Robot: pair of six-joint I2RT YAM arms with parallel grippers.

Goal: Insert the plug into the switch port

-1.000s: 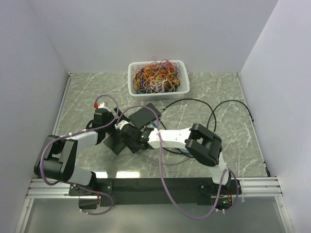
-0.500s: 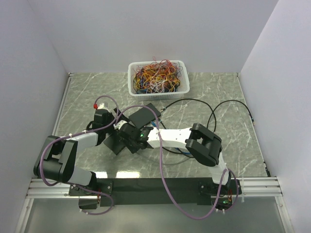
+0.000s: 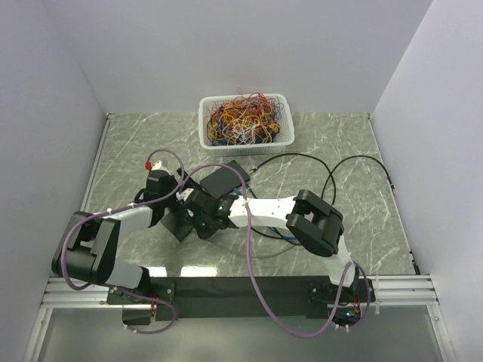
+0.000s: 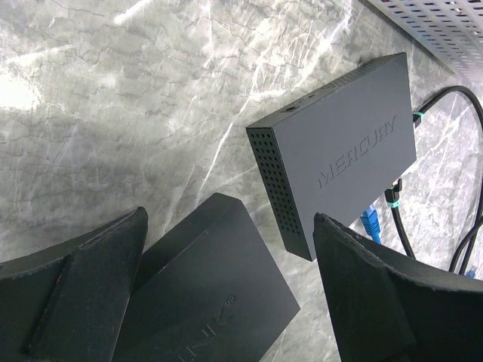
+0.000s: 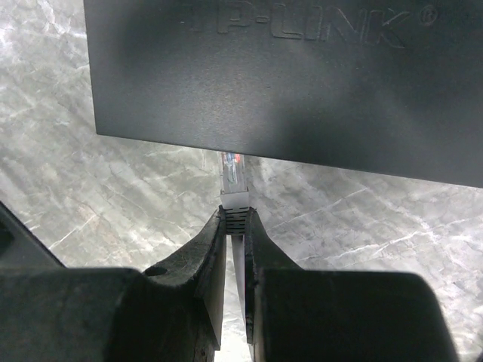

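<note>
Grips plug (image 5: 232, 175) in narrowed right gripper (image 5: 235, 219), tip at switch (image 5: 302, 83) edge mid-frame, seemingly not seated, with left gripper (image 4: 230, 222) wide and empty.

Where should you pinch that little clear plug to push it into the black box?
Pinch the plug at its back end, behind the clear tip, coming from the side away from the TP-LINK switch. The tip points at the switch and must stay free to go in. The right gripper holds it that way.

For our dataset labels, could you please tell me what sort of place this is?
Likely a robotics lab cell: white enclosure walls, a basket of tangled wires, a Mercury switch, a TP-Link switch.
</note>
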